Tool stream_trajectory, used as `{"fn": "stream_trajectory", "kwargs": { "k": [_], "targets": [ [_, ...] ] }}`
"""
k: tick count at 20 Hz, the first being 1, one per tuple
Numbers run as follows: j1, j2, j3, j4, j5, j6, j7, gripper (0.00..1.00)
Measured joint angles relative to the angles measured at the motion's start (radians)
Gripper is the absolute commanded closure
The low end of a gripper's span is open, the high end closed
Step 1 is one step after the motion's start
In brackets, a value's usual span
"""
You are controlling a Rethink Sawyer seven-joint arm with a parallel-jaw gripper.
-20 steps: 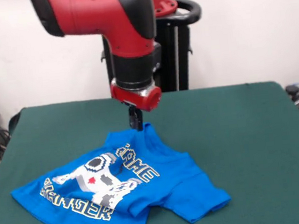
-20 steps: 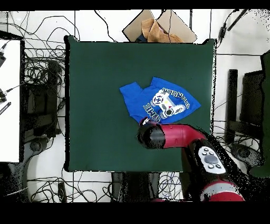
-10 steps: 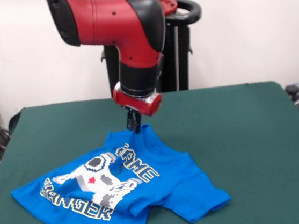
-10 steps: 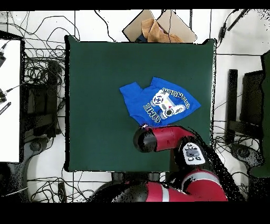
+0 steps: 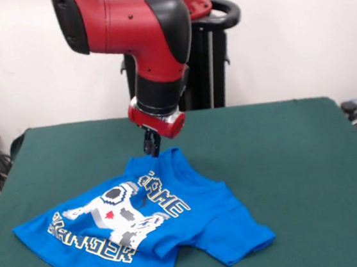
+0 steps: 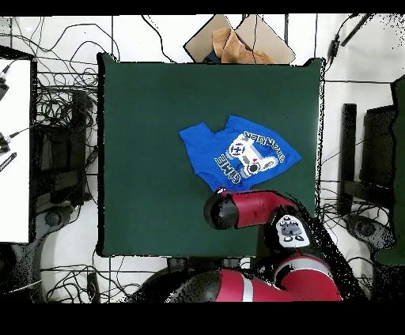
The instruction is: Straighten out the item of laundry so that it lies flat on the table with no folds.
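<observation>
The item of laundry [image 5: 143,221], a bright blue T-shirt with a white game-controller print, lies rumpled on the green table [image 5: 285,160], its right sleeve folded over and its far edge humped up. My gripper [image 5: 151,151] hangs just above that far edge, a little to its left, shut with nothing in it. In the overhead view the item of laundry [image 6: 237,154] lies right of the table's [image 6: 158,118] middle, and the red arm [image 6: 237,210] hides the gripper.
A brown cardboard box [image 6: 237,39] sits beyond one table edge. Cables [image 6: 63,118] lie on the floor beside the table. The black pedestal [image 5: 212,59] stands behind the arm.
The gripper has come down toward the shirt's far edge and shifted slightly left in the front view. The shirt has not moved.
</observation>
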Motion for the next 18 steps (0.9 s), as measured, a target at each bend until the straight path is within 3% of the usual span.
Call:
{"fn": "stream_trajectory", "kwargs": {
  "k": [18],
  "targets": [
    [-0.011, 0.046, -0.046, -0.042, 0.0, 0.0, 0.0, 1.0]
  ]
}}
